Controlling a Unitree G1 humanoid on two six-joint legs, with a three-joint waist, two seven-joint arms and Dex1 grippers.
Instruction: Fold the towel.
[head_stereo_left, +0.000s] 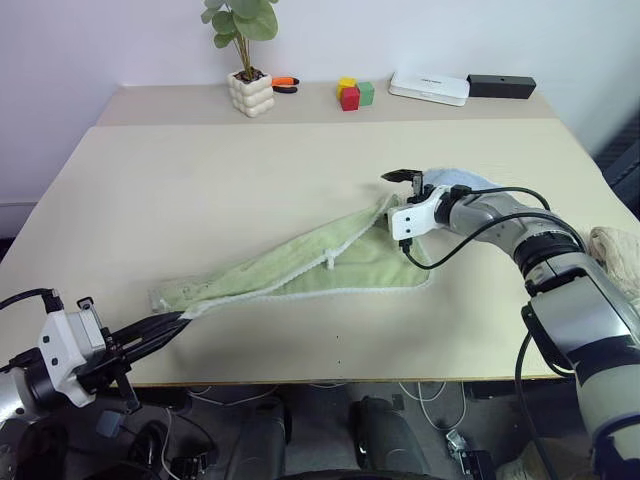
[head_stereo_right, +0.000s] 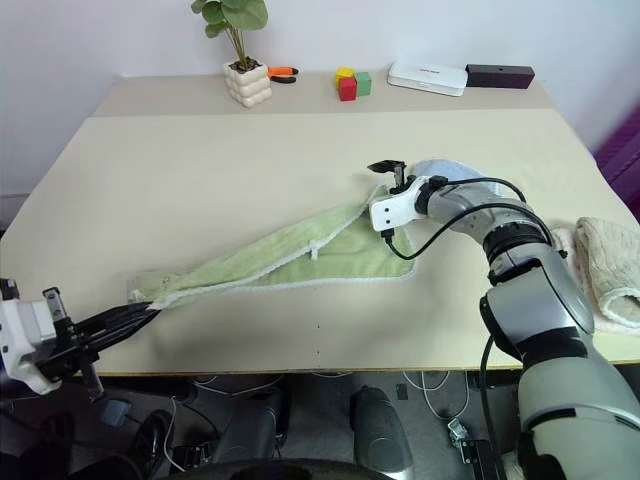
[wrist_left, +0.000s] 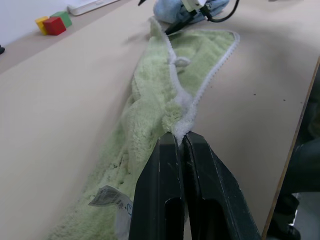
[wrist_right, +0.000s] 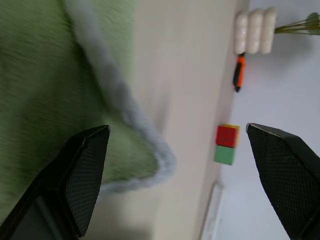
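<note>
The light green towel (head_stereo_left: 320, 265) lies stretched in a long diagonal band on the table (head_stereo_left: 200, 190), bunched narrow at its near left end and wider toward the right. My left gripper (head_stereo_left: 185, 318) is at the table's front left edge, shut on the towel's near corner; the left wrist view has its fingers (wrist_left: 165, 185) pinching the white edging (wrist_left: 181, 131). My right gripper (head_stereo_left: 398, 200) is open at the towel's far right corner. That corner (wrist_right: 150, 165) lies between its spread fingers (wrist_right: 85, 170), untouched.
A light blue folded towel (head_stereo_left: 462, 180) lies just behind the right gripper. A cream towel (head_stereo_right: 605, 265) sits at the table's right edge. Along the back stand a potted plant (head_stereo_left: 250, 92), an orange-handled tool (head_stereo_left: 284, 83), coloured blocks (head_stereo_left: 352, 94), a white box (head_stereo_left: 428, 87) and a black box (head_stereo_left: 500, 86).
</note>
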